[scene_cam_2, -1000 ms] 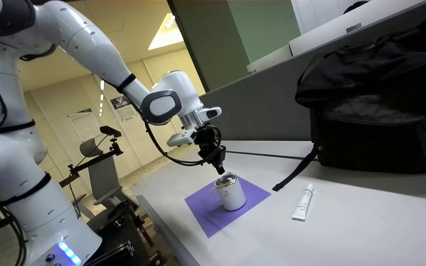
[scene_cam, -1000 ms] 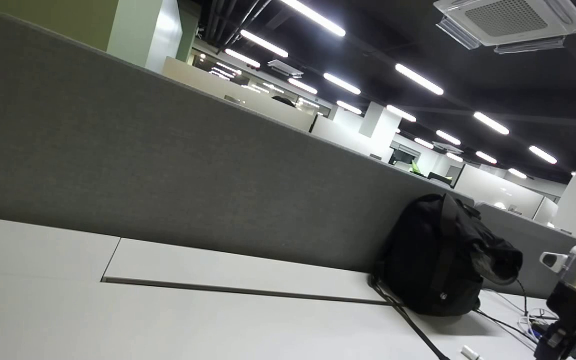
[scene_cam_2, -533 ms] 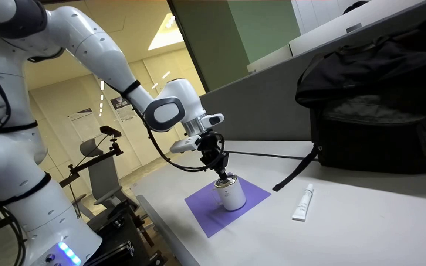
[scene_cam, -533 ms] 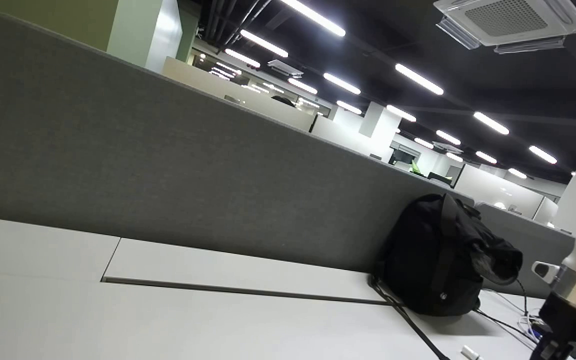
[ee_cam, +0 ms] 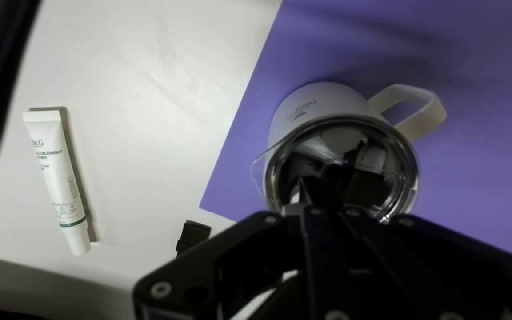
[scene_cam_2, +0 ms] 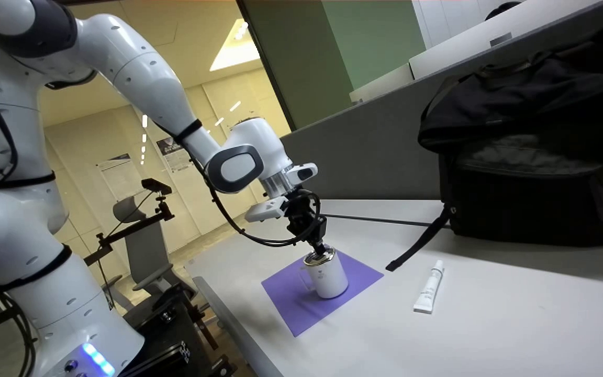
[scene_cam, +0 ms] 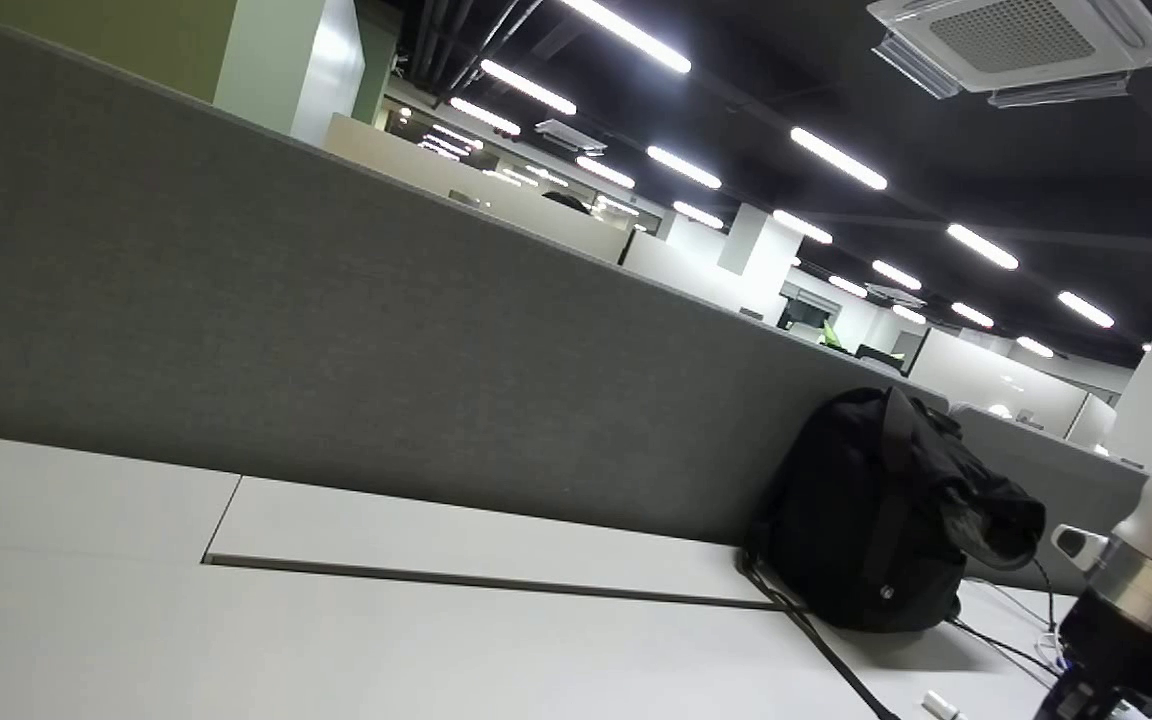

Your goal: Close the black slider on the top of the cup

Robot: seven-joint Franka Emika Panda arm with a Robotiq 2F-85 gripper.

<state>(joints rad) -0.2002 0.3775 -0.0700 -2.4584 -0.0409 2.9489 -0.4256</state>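
A white mug (scene_cam_2: 330, 281) with a shiny silver lid (scene_cam_2: 312, 260) stands upright on a purple sheet (scene_cam_2: 291, 314). In the wrist view the mug (ee_cam: 322, 100) has its handle to the upper right, and its lid (ee_cam: 340, 133) is full of reflections. My gripper (scene_cam_2: 320, 250) has its fingertips at the top of the lid; in the wrist view the gripper (ee_cam: 322, 184) looks shut, with its dark fingers together over the lid. Whether they touch the lid is unclear. I cannot make out the black slider among fingers and reflections. The mug is out of view in an exterior view (scene_cam: 1071, 700).
A white tube (scene_cam_2: 430, 288) lies on the white table (scene_cam_2: 490, 324), also seen in the wrist view (ee_cam: 58, 173). A black backpack (scene_cam_2: 532, 173) stands against the grey partition (scene_cam_2: 369, 152), its strap (scene_cam_2: 419, 243) reaching towards the sheet.
My gripper has come down from above the mug onto the lid, then shifted slightly further across it. The mug, sheet and tube have not moved.
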